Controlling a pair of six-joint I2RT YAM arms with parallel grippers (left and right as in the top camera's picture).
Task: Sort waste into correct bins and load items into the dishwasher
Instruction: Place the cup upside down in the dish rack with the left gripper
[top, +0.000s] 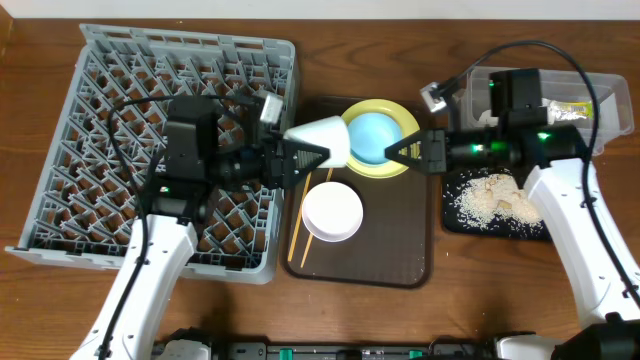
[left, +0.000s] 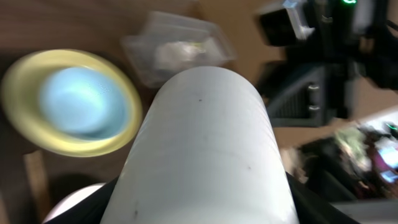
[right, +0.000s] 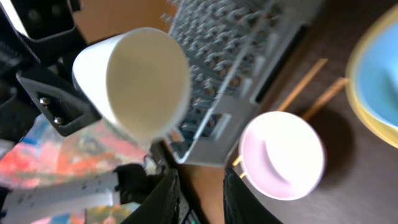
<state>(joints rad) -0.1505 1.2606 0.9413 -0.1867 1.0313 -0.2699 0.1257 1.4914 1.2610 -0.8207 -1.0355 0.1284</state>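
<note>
A white cup (top: 326, 140) lies on its side in the air between the dishwasher rack (top: 100, 120) and the brown tray, and my left gripper (top: 303, 153) is shut on it. That cup (left: 205, 143) fills the left wrist view and hides the fingertips. My right gripper (top: 405, 152) hovers open beside the yellow plate (top: 400, 165), which carries the light-blue bowl (top: 375, 138). From the right wrist, its fingers (right: 168, 199) stand apart with nothing between them, facing the cup's mouth (right: 140, 84). A white bowl (top: 332, 211) and chopsticks (top: 297, 240) lie on the tray.
The brown serving tray (top: 370, 265) sits in the middle. The black tray (top: 455, 222) with rice grains (top: 490, 198) is at the right. Behind it stands the clear tub (top: 605, 100), holding a wrapper (top: 565, 110).
</note>
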